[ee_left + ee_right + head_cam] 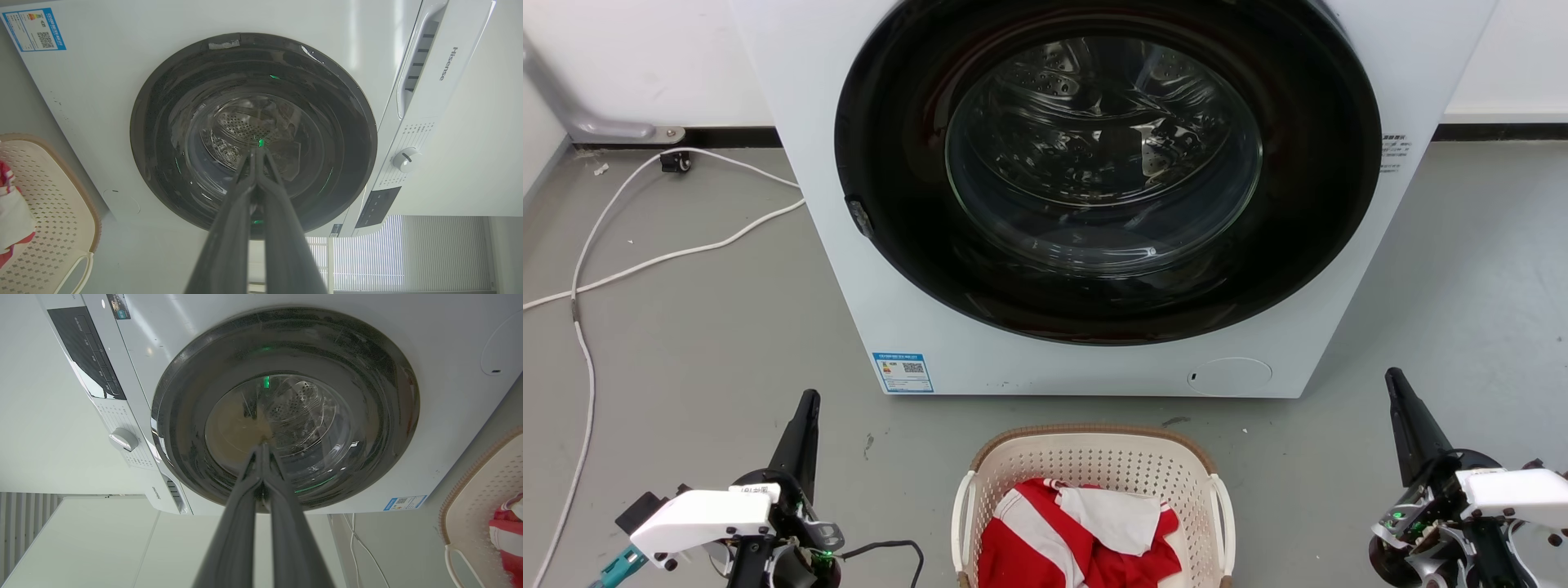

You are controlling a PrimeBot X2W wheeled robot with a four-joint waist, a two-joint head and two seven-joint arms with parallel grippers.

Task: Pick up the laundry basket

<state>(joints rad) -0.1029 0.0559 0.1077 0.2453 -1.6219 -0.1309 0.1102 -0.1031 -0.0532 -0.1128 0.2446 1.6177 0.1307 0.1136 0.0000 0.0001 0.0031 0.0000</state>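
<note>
Sitting between left gripper [809, 398] and right gripper [1393, 377], laundry basket [1094, 461], untouched

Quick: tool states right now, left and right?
Left tool: closed, empty, clear of the laundry basket.
Right tool: closed, empty, also clear of it.

A white washer [849, 269] with a dark round door stands on grey floor [686, 351] against a white wall [645, 57]. White cables [645, 263] lie to its left.
</note>
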